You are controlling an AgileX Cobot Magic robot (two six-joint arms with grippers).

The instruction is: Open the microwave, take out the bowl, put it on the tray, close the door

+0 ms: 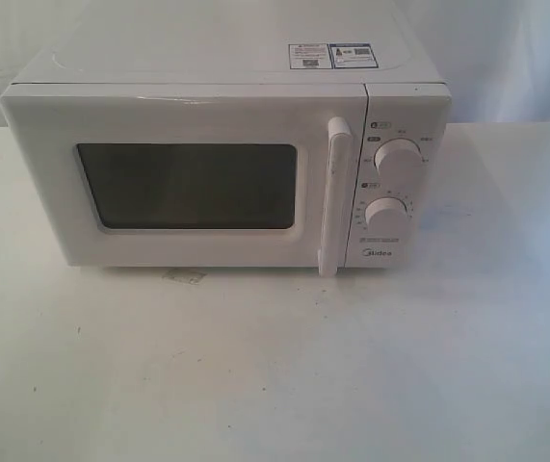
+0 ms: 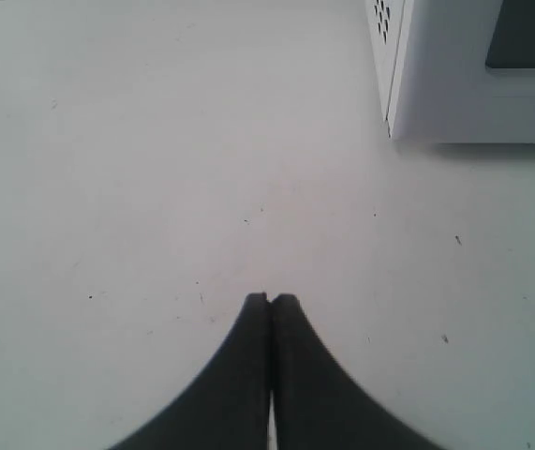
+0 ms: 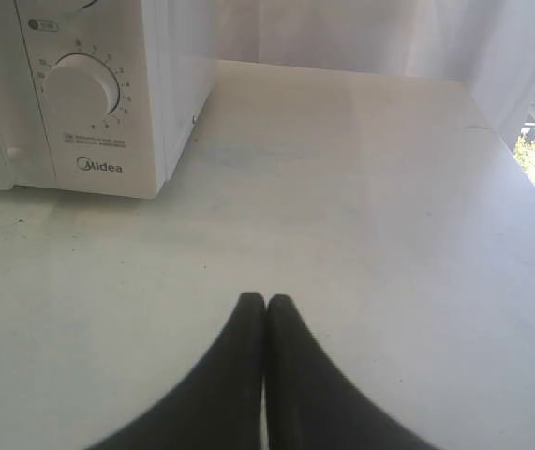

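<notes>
The white Midea microwave (image 1: 226,72) stands at the back of the table. Its door (image 1: 39,183) is closed, with the dark window (image 1: 188,185) and the vertical bar handle (image 1: 333,197) beside two round dials (image 1: 397,160). The bowl is hidden, and no tray shows. Neither arm appears in the exterior view. My left gripper (image 2: 270,298) is shut and empty over bare table, with the microwave's front left corner (image 2: 454,84) ahead. My right gripper (image 3: 266,299) is shut and empty too, with the lower dial (image 3: 81,86) and the Midea logo ahead of it.
The white table (image 1: 275,366) spreads out in front of the microwave. A small scrap (image 1: 184,276) lies under the microwave's front edge. A white curtain hangs behind. The table's far edge (image 3: 529,178) shows in the right wrist view.
</notes>
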